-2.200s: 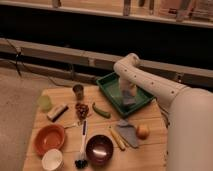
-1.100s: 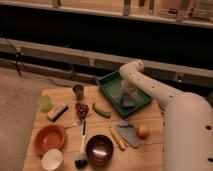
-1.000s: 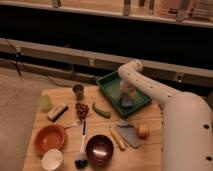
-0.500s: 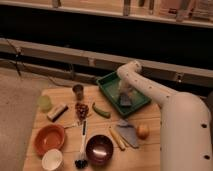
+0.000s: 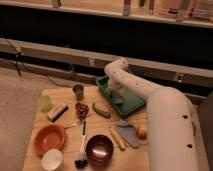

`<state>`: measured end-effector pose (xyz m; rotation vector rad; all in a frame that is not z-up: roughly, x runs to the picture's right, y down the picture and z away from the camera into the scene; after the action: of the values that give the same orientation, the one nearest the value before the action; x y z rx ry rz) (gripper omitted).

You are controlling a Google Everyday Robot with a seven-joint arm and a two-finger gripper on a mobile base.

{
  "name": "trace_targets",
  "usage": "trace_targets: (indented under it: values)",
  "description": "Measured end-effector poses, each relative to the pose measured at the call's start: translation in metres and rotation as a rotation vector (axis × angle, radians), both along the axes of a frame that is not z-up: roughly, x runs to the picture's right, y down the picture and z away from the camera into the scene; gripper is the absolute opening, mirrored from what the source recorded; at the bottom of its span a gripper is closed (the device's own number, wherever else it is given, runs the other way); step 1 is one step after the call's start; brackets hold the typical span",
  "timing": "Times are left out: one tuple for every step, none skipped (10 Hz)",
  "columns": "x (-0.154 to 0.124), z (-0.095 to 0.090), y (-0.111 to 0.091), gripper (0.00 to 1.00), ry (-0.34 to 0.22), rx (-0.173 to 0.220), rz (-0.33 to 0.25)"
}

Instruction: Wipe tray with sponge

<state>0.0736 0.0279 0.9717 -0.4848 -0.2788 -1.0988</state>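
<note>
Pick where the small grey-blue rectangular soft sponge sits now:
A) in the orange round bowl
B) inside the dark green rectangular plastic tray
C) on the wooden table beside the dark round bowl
B: the sponge lies inside the tray, directly below the gripper, which reaches down into the tray's left half.

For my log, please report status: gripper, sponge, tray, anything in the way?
Gripper low inside tray, left part. Sponge on tray floor, right at gripper. Green vegetable on table outside tray, not in the way.
</note>
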Motion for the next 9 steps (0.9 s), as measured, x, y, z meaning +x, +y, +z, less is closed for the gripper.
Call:
trace_targets:
  values:
    - [-0.005, 0.0, 0.0, 0.0, 0.006, -0.001, 0.001]
    - [-0.004, -0.002, -0.001, 0.0, 0.016, 0.0, 0.005]
    - [0.001, -0.004, -0.003, 0.0, 0.027, 0.004, 0.011]
    - [0.013, -0.007, -0.005, 0.0, 0.044, 0.01, 0.021]
    - [0.031, -0.012, -0.006, 0.0, 0.064, 0.016, 0.036]
    - [0.051, -0.015, -0.008, 0.0, 0.082, 0.025, 0.054]
    - [0.079, -0.019, -0.01, 0.0, 0.108, 0.036, 0.079]
    - [0.104, -0.023, -0.01, 0.0, 0.131, 0.044, 0.103]
    - [0.118, -0.025, -0.009, 0.0, 0.15, 0.049, 0.121]
